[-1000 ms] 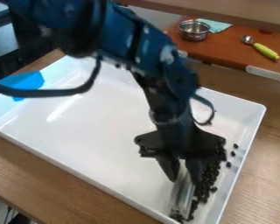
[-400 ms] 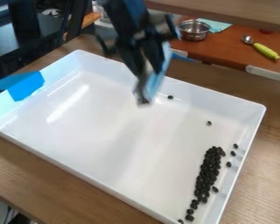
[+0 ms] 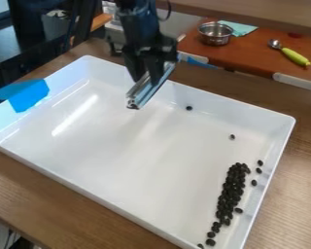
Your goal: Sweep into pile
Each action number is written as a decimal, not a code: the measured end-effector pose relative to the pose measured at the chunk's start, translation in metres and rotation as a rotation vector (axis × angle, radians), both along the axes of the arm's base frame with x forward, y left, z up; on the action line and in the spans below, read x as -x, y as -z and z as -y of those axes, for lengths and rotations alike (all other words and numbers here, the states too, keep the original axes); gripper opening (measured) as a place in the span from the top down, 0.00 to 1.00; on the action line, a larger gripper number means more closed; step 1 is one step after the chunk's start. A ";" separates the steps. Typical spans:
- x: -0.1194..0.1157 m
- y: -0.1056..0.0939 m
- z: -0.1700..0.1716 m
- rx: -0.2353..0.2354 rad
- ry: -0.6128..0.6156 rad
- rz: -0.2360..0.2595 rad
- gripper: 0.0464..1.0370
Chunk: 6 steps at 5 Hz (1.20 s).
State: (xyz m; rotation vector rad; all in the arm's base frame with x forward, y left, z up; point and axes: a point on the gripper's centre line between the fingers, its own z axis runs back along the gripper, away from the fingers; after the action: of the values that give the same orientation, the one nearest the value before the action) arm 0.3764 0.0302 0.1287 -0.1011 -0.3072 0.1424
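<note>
Clenched in pincer [image 3: 148, 78] over upper side of tray [image 3: 119, 133], one metallic bar [image 3: 144, 93]; well apart toward lower right, slanting beside right wall [image 3: 273, 155], one long band of dark beans [image 3: 230, 191], two strays [image 3: 189, 108] nearer.

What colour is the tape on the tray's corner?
Bright blue tape, seen best in the camera view.
</note>
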 end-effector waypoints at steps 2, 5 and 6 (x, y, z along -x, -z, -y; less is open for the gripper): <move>-0.013 0.024 0.007 -0.130 0.048 0.015 0.71; 0.015 0.038 0.013 -0.132 0.048 0.063 0.71; 0.016 0.039 0.017 -0.150 0.044 0.056 0.71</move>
State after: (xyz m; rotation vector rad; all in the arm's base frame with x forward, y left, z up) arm 0.3607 0.0134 0.0892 0.0369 -0.3698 0.0723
